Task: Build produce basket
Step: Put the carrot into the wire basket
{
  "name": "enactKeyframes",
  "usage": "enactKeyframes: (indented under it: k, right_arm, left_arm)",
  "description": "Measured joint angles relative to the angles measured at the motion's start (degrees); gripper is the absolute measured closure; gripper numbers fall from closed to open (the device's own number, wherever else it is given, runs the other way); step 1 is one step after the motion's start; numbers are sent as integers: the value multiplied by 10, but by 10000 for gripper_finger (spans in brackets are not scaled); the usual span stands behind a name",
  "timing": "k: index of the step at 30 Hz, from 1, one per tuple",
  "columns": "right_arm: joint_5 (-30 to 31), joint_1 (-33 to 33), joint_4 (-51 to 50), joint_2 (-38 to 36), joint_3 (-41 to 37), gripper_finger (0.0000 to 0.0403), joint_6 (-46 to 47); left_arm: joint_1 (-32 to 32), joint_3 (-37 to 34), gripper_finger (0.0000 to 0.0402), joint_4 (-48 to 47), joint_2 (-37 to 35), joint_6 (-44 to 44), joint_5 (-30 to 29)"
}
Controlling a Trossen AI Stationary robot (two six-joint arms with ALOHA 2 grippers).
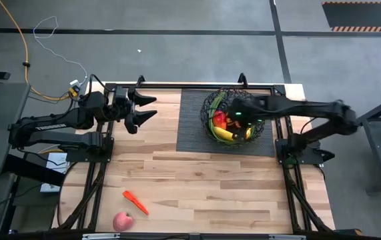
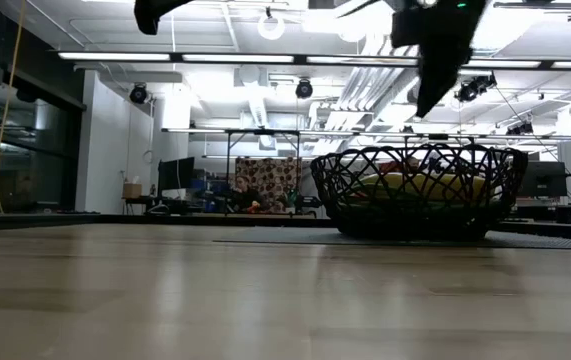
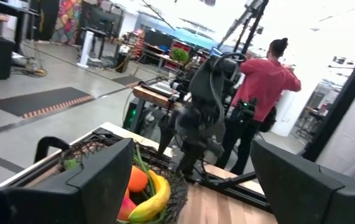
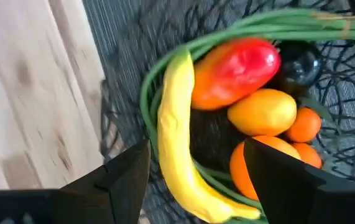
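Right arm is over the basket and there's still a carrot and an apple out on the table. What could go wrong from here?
1. The right end effector hangs open just above the banana in the basket; a careless lift could snag the wire rim.
2. The carrot and apple lie near the table's front edge; the apple might roll off if nudged.
3. A person stands well away from the table, but could walk into the arms' sweep.

right hand (image 1: 238, 113): blurred in the high view; it covers part of the basket (image 1: 211, 107).
basket in the right wrist view: far rim cut off by the edge.
apple (image 1: 122, 222): lies at the high view's lower edge.
basket contents in the low view: blurred behind the wire, kinds unreadable.
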Motion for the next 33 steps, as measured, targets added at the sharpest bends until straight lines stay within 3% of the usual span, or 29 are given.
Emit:
enactKeyframes:
  k: [4, 8, 11, 13, 18, 24, 33]
  right_arm:
    - [-43, 0, 141, -126, -132, 153, 73]
    - [-85, 9, 382, -224, -244, 153, 155]
    - [-85, 13, 561, -261, -294, 153, 136]
    - [-84, 13, 626, -270, -302, 153, 114]
    - [-84, 11, 638, -271, -275, 153, 74]
    - [-85, 16, 619, -271, -264, 153, -52]
    - [-85, 16, 626, -271, -263, 153, -46]
  left_arm:
    - [0, 0, 88, -1, 0, -6, 11]
    - [0, 0, 88, 3, -3, -9, 7]
    - [1, 0, 88, 8, -10, 0, -5]
    - [1, 0, 88, 9, -14, 2, -6]
    - [-2, 0, 88, 9, -24, 2, 10]
    - [-18, 0, 92, 8, -23, 12, 38]
    - [-33, 0, 121, 4, -23, 69, 9]
